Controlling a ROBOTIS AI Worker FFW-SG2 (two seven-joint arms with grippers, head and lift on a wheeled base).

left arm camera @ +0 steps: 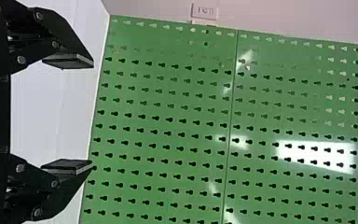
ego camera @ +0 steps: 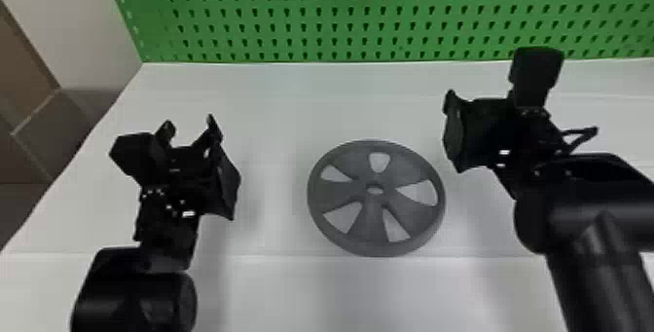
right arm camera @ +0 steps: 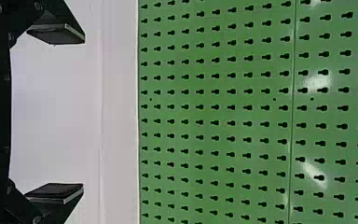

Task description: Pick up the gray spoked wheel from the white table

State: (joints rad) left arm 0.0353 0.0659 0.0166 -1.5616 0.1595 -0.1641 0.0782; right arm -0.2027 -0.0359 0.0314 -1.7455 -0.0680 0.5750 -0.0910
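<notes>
Two arms [ego camera: 596,219], one gray wheel [ego camera: 370,224]

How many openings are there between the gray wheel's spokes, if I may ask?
5 in the wheel: one far, one far left, one near left, one near right, one right, all around the hub hole. None looks hidden.
</notes>
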